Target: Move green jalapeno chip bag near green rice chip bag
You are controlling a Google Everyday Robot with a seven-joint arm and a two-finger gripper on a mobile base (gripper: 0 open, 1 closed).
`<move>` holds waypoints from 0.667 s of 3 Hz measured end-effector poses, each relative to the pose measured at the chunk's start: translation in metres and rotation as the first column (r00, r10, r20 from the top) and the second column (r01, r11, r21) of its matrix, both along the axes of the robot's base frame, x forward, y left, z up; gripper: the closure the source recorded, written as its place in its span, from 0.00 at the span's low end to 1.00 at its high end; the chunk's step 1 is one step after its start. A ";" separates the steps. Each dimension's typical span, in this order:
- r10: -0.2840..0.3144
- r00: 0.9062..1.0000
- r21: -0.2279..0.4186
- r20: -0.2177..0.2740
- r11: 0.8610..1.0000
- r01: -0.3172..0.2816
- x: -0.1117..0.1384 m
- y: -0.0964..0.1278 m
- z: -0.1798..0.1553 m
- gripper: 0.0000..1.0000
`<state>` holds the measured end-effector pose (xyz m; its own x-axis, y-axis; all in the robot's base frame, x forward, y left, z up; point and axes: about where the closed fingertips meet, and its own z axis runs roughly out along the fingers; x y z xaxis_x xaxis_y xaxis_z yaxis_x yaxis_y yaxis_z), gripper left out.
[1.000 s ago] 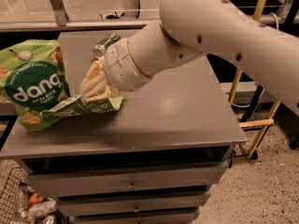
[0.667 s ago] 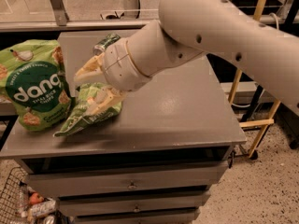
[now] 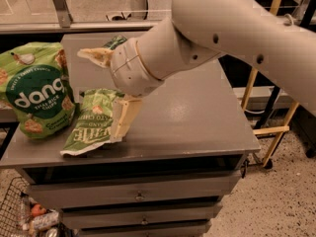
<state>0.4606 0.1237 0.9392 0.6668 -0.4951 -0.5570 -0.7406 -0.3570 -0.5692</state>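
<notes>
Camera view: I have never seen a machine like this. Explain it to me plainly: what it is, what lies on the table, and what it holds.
The big pale tube is a robot arm. There is only one camera; where it is mounted is not known, but it looks down on a grey cabinet top. At the arm's end is the gripper, with two tan fingers spread open and holding nothing. Below it the small, wrinkled green jalapeno chip bag lies loose on the top. Close on its left is the large, puffy green rice chip bag, marked "dang".
</notes>
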 end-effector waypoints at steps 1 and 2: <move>-0.121 0.993 -0.031 -0.006 0.992 0.121 -0.011 -0.049 0.013 0.00; -0.226 0.974 -0.046 -0.024 0.973 0.225 -0.018 -0.095 0.017 0.00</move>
